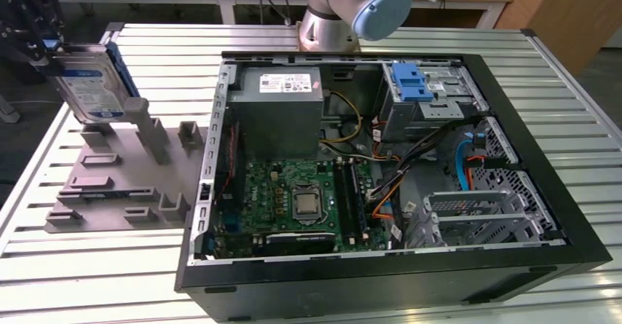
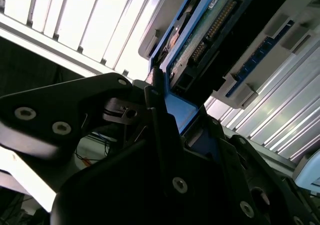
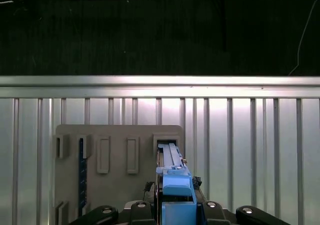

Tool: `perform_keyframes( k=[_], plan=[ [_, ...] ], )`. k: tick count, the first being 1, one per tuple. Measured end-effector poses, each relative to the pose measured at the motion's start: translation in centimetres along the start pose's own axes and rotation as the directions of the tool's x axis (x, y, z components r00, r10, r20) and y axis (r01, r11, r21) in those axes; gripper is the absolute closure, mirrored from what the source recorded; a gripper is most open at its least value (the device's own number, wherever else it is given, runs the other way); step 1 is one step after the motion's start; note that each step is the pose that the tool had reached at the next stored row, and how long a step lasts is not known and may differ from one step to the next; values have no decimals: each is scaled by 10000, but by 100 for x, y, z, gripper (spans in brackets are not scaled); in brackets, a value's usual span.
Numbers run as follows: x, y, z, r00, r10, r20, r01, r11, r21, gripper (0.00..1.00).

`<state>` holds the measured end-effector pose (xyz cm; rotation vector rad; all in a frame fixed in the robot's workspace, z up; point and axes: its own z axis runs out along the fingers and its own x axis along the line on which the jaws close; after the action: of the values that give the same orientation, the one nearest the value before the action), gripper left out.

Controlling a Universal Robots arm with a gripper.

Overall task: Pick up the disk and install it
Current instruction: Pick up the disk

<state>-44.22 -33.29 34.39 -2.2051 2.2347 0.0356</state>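
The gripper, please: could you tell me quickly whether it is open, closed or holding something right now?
Gripper: closed, holding the hard drive by its blue carrier frame.

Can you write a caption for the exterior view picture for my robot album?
The gripper holds the disk upright at the grey rack, beside the open computer.

Open computer case (image 1: 389,289) (motherboard (image 1: 291,200) exposed) beside grey fixture (image 1: 105,187).
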Motion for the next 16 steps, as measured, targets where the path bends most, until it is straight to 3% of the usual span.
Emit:
perform_keyframes(
  k=[8,16],
  plan=[
    [-2,2,-97,10000,0,0,0,10000,-1,64],
    [-2,2,-144,10000,0,1,0,10000,-1,64]
  ],
)
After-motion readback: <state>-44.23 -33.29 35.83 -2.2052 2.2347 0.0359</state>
